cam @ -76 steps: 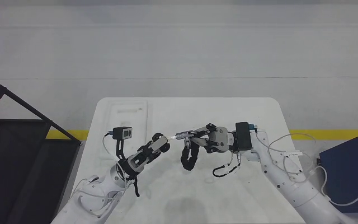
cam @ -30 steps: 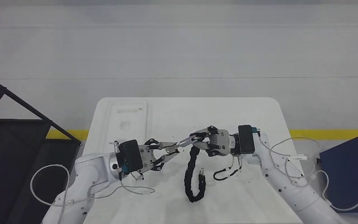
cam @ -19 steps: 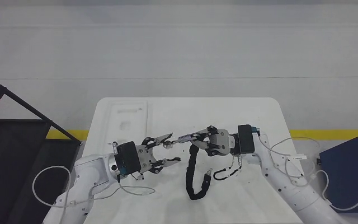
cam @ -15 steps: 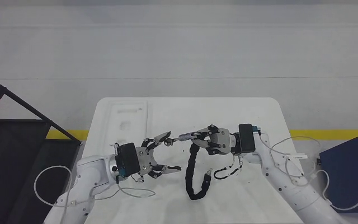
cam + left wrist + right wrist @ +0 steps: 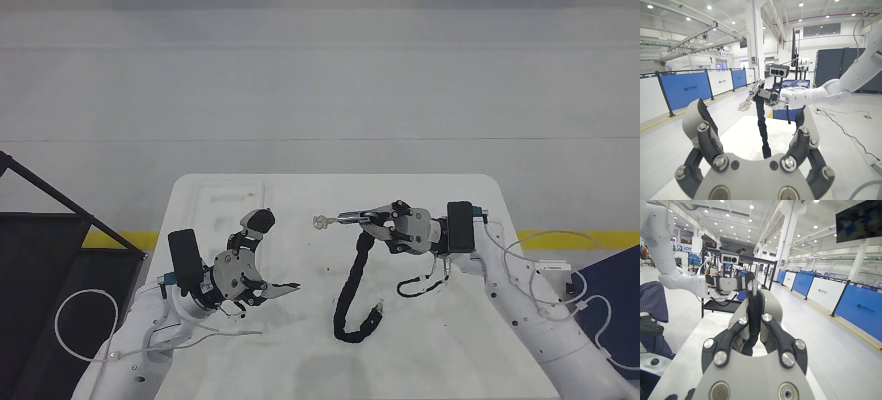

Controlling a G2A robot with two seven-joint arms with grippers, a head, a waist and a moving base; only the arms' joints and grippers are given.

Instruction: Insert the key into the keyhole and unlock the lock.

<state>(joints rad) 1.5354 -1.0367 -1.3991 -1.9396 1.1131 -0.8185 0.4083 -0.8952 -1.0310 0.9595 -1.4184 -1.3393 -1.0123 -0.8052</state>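
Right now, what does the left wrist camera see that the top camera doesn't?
Left wrist view adds the hall behind: blue fence panels and dark cabinets. Top view adds the black cable's loose end lying on the white table, and a flat white panel at a far corner. Both show the left fingers open, the right fingers shut on the silver lock, the key sticking out of it, and the cable hanging down.

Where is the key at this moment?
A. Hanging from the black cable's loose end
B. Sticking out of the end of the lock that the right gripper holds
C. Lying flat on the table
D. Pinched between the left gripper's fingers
B: the key projects from the metal end of the lock, on which the right gripper is shut above the table, while the left gripper is open and holds nothing.
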